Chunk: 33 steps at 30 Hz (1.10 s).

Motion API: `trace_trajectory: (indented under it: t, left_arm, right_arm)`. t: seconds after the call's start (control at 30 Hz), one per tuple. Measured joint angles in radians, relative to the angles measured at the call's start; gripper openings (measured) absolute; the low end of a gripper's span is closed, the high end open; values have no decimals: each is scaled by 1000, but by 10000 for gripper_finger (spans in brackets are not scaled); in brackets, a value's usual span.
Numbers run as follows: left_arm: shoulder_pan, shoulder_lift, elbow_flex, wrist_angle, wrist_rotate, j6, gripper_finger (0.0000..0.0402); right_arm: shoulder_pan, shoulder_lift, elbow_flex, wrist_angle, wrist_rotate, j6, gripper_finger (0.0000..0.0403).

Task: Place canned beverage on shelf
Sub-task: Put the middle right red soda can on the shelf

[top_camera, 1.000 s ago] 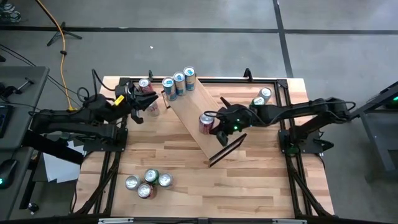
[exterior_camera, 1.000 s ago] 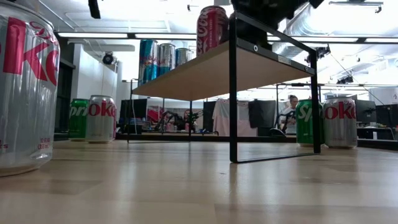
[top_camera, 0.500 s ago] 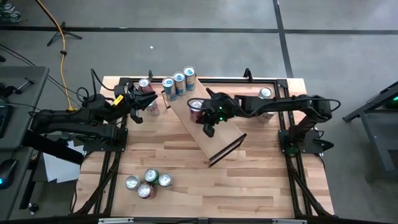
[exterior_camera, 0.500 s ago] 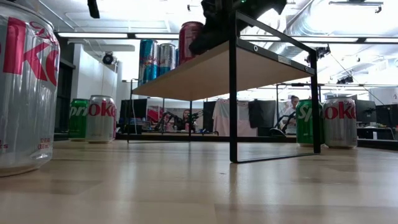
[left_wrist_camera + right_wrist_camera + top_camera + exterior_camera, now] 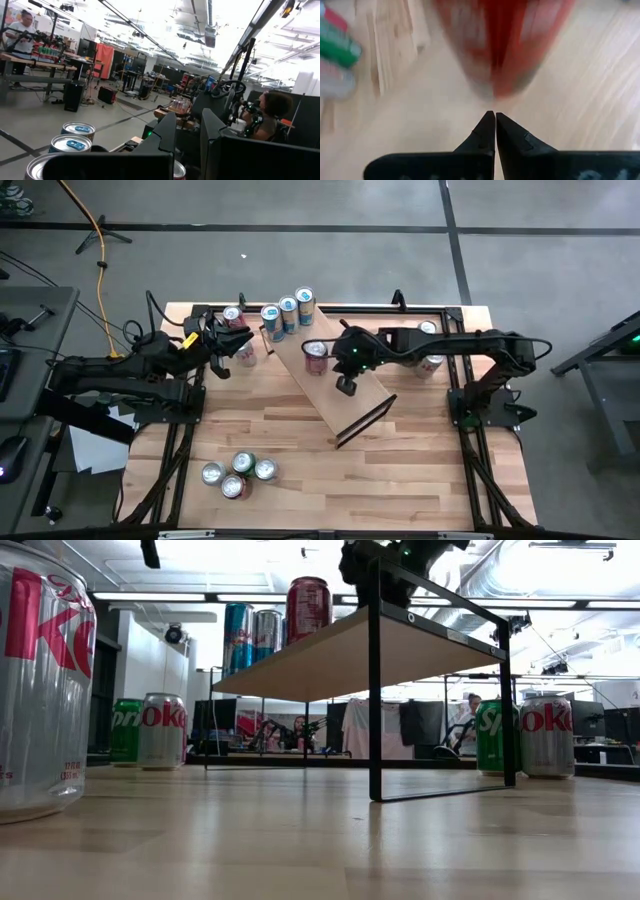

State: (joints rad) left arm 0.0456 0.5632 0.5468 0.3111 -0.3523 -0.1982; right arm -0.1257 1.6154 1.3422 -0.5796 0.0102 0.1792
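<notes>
One red can stands upright on the shelf just ahead of the right gripper, whose fingers are pressed together and empty, and have been pushing it back toward the other cans, while the left gripper, fingers also together, waits near spare cans yet unshelved.

The red can smears into a blur at the top of the right wrist view, label unreadable. At the low view's left edge, a silver can is cut off.
</notes>
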Motion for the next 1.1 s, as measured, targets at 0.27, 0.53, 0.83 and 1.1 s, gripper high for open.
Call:
trace_trajectory:
  t: [0.27,0.53,0.83,1.1]
  left_arm:
    - [0,0,0,0,0,0,0]
    - [0,0,0,0,0,0,1]
    - [0,-2,0,1,0,2,0]
    - [0,-2,0,0,0,11,0]
  right_arm:
    - [-13,5,1,129,85,23,0]
    - [-46,37,1,276,86,31,0]
    - [-65,60,0,278,66,56,0]
    - [-46,69,-1,216,-135,134,0]
